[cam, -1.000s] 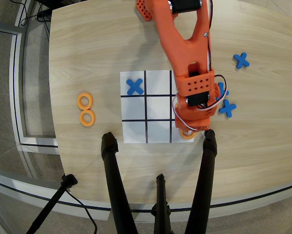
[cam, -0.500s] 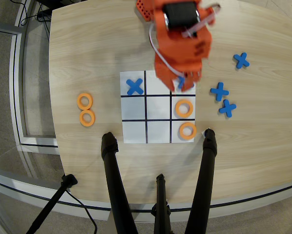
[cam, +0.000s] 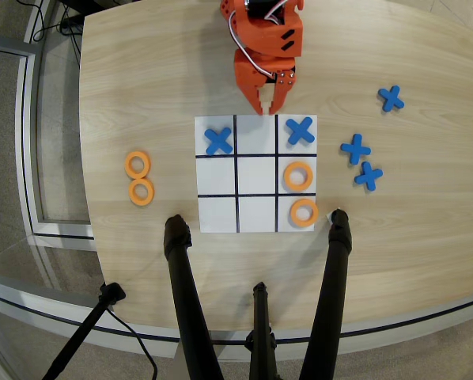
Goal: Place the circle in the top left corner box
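Overhead view gives you two flat orange rings on the sheet: one circle [cam: 299,176] in the right column's middle cell, another circle [cam: 303,212] in the lower right cell. The white sheet [cam: 256,174] is ruled in black; blue X pieces [cam: 218,140] [cam: 300,131] fill both upper corner cells. Your orange fingers [cam: 266,108] hang at the sheet's upper edge, tips nearly together, holding nothing. Two spare rings [cam: 138,165] [cam: 141,191] touch at centre left on the pale wood desk [cam: 141,79]; three loose crosses [cam: 355,148] lie right.
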